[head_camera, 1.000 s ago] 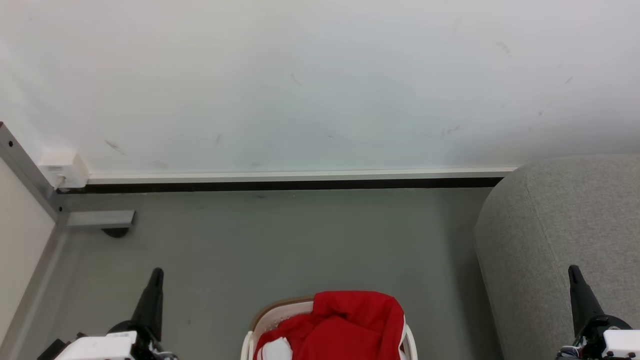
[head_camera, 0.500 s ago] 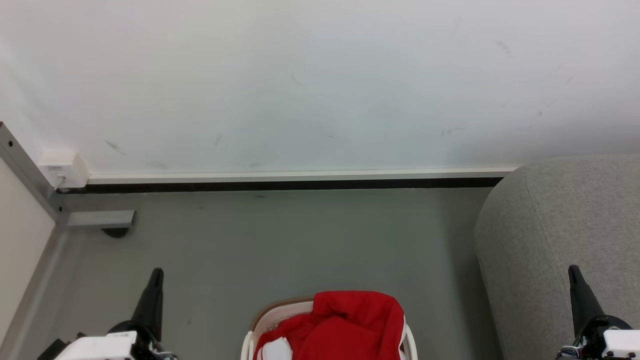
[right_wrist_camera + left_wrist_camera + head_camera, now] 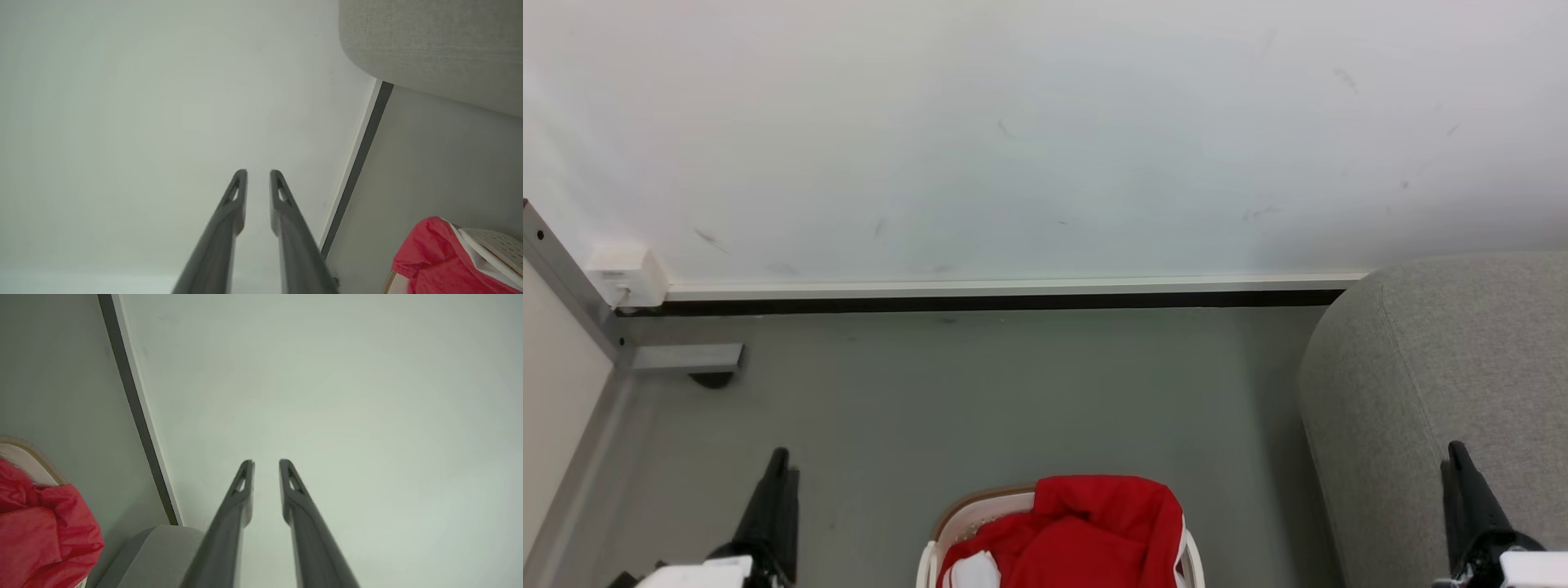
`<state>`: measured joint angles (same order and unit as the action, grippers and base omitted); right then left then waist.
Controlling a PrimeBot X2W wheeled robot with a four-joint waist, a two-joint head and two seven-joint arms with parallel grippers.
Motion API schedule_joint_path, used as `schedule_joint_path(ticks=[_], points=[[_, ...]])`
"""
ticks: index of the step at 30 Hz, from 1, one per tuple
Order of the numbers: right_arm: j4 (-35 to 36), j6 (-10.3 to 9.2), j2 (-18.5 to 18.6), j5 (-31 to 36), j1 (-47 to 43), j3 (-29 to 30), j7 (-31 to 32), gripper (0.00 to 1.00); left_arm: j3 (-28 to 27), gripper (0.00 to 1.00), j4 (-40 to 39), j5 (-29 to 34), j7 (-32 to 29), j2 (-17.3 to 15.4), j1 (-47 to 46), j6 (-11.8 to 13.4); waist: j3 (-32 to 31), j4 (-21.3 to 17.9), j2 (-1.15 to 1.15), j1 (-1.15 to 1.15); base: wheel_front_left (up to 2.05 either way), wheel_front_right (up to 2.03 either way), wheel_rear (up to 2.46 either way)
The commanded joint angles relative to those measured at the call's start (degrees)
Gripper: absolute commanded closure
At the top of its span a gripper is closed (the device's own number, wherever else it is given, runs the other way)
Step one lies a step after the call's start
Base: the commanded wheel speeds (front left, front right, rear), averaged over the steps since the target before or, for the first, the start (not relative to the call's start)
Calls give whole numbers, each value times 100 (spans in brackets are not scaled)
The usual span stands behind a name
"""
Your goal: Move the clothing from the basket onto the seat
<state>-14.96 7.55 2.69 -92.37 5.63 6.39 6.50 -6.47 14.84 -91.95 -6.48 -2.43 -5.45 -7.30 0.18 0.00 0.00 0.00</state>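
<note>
Red clothing (image 3: 1086, 531) with a bit of white trim is heaped in the white basket (image 3: 968, 506) at the bottom middle of the head view. The light grey seat (image 3: 1445, 359) rises on the right, beside the basket. My left gripper (image 3: 783, 456) hangs over the floor to the left of the basket. My right gripper (image 3: 1454, 451) is in front of the seat's side. In each wrist view, the left gripper (image 3: 266, 462) and the right gripper (image 3: 258, 172) hold nothing, their fingers narrowly apart and pointing at the wall. The clothing (image 3: 41, 531) (image 3: 429, 257) lies at those views' lower corners.
A white wall with a pale baseboard (image 3: 1013, 287) closes the far side of the grey floor (image 3: 980, 392). A small white box (image 3: 625, 273) and a grey metal bracket (image 3: 686, 357) sit at the left, by a panel edge.
Both grippers have sunk slightly toward the bottom of the head view, and each now shows two fingers slightly parted instead of one thin profile. Basket, clothing and seat are unmoved.
</note>
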Motion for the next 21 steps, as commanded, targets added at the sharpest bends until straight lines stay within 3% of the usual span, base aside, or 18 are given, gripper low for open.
schedule_joint_path(ticks=[1, 12, 21], points=[[-33, 0, -12, -11, -22, -19, -9, 0, 12, 0, 29, -4, 19, 9, 30, 4, 1, 0, 0, 0, 0, 0, 0], [67, -1, -4, -182, 34, -273, -305, 0, 130, 0, -130, 120, 312, 0, 4, 0, -6, -16, 0, 0, 0, 0, 0], [168, -2, 83, 280, 105, -603, -544, 0, 147, 0, -285, 980, 546, -8, 30, -3, -25, -43, 0, 0, 0, 0, 0]])
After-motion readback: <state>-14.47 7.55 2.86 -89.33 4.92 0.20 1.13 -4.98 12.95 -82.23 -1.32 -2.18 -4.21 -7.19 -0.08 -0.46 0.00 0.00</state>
